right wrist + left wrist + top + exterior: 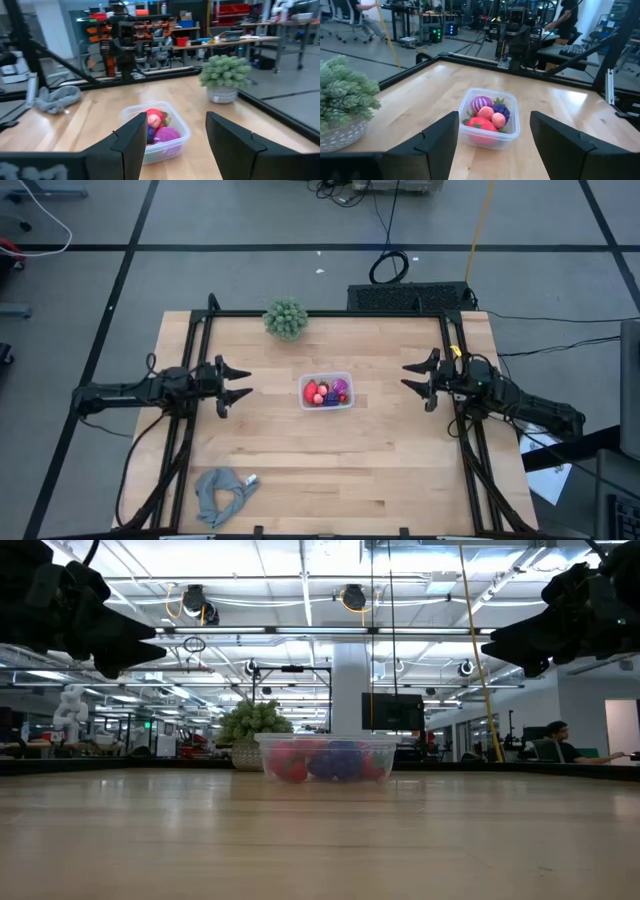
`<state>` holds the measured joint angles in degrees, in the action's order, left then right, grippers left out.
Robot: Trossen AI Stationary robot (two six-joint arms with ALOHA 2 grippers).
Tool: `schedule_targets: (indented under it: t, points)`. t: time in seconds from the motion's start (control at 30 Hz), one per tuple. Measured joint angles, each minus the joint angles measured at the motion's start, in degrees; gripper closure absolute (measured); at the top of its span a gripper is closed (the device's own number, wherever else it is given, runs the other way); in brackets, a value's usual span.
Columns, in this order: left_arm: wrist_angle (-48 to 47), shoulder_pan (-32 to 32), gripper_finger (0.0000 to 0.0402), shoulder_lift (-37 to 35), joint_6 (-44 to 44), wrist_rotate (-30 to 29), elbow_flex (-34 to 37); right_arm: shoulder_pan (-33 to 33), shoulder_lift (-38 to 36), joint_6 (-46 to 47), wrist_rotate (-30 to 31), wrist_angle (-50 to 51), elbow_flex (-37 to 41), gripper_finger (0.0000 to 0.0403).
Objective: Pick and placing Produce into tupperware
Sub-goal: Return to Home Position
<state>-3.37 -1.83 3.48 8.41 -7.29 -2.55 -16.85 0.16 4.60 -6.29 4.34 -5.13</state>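
Note:
The clear tupperware (326,391) stands at the table's middle on its base. Inside it lie the produce pieces (324,392): red, pink, a striped magenta one and a dark purple one, also seen in the left wrist view (488,116) and through the wall in the low view (325,761). My left gripper (240,381) hovers open above the table's left side, fingers pointing at the container. My right gripper (411,376) hovers open at the right side, also facing it. In the right wrist view the tupperware (159,131) shows between my fingers, well apart from them.
A green bushy ball in a pale pot (285,318) stands near the far edge. A grey cloth (222,494) lies crumpled near the near-left corner. A black frame (330,312) rims the table's far side and flanks. Bare wood surrounds the container.

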Motion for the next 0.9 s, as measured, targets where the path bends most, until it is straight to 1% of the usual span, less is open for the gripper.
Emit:
schedule_targets:
  t: [0.07, 0.23, 0.33, 0.43, 0.53, 0.6, 0.67, 0.8, 0.9]
  points:
    - [-0.17, -2.07, 0.0151, 0.28, -0.06, 1.67, 0.0, -1.87, 0.0, -0.66, -0.81, 0.17, 0.02, 0.0211]
    - [-0.41, -7.58, 0.0151, 0.25, -0.22, 6.04, 0.05, -6.8, 0.0, -1.44, -7.51, 1.94, 0.04, 0.0211]
    - [-0.37, -10.35, 0.0151, 0.25, 0.05, 10.04, 0.24, -9.15, 0.0, -1.33, -10.81, 4.81, 0.1, 0.0211]
    - [1.59, -11.21, 0.0151, 0.27, 0.52, 13.21, 0.75, -10.49, 0.0, -1.18, -14.32, 4.42, 0.26, 0.0211]
    - [4.71, -9.9, 0.0151, 0.49, 1.78, 13.64, 1.92, -10.85, 0.0, -1.0, -15.6, 3.58, 0.28, 0.0211]
    - [4.68, -7.92, 0.0151, 1.68, 2.35, 12.73, 1.99, -10.85, 0.0, -1.0, -15.61, 3.94, 0.31, 0.0211]
    - [4.32, -5.18, 0.0151, 3.53, 2.47, 10.11, 1.99, -10.85, 0.0, -1.0, -15.64, 4.09, 0.31, 0.0211]
    - [6.29, 1.27, 0.0151, 7.87, 1.83, 1.1, 1.99, -10.83, 0.0, -0.81, -15.87, 3.84, 0.33, 0.0211]
    - [11.09, 5.09, 0.0151, 11.1, -1.47, -3.87, 1.99, -10.83, 0.0, -0.83, -16.45, 3.8, 0.37, 0.0211]
